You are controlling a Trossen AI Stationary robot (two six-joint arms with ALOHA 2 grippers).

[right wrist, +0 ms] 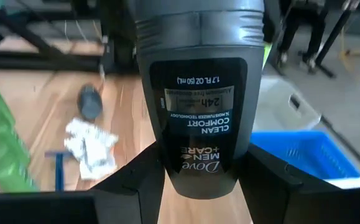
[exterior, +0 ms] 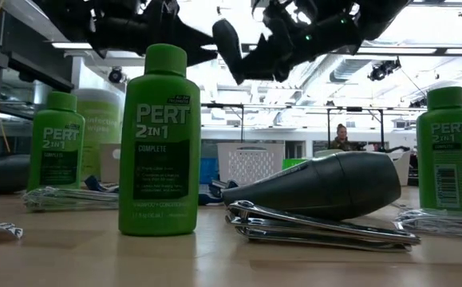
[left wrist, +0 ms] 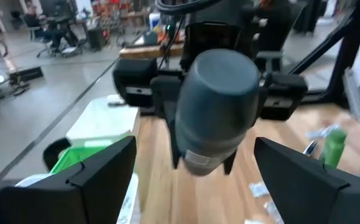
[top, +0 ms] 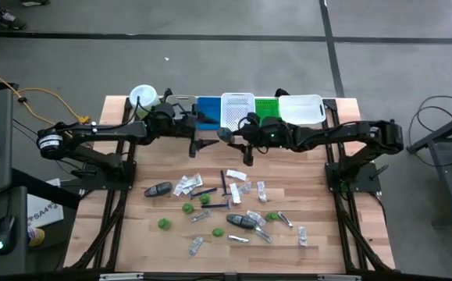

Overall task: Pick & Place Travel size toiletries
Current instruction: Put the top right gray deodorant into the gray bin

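Left gripper (top: 197,145): jaws wide, holding nothing, facing the right gripper across a small gap near the bins (top: 238,109).
Deodorant (right wrist: 199,93): dark grey roll-on clamped between the right gripper's fingers, long axis running straight out from them, cap end toward the left gripper.
Right gripper (top: 227,135): closed on the deodorant, lifted above the table (top: 327,234).
Key relation: the deodorant lies directly ahead of the left gripper, nearly between its fingers; probably a handover.
Other toiletries (top: 233,204): scattered on the table, below both grippers.

Five green bottles (top: 187,208) are being counted in the high view. Three dark grey deodorants are being seen: two lying loose (top: 158,189) and one held up (right wrist: 199,93). Five bins (top: 238,110) are being counted.
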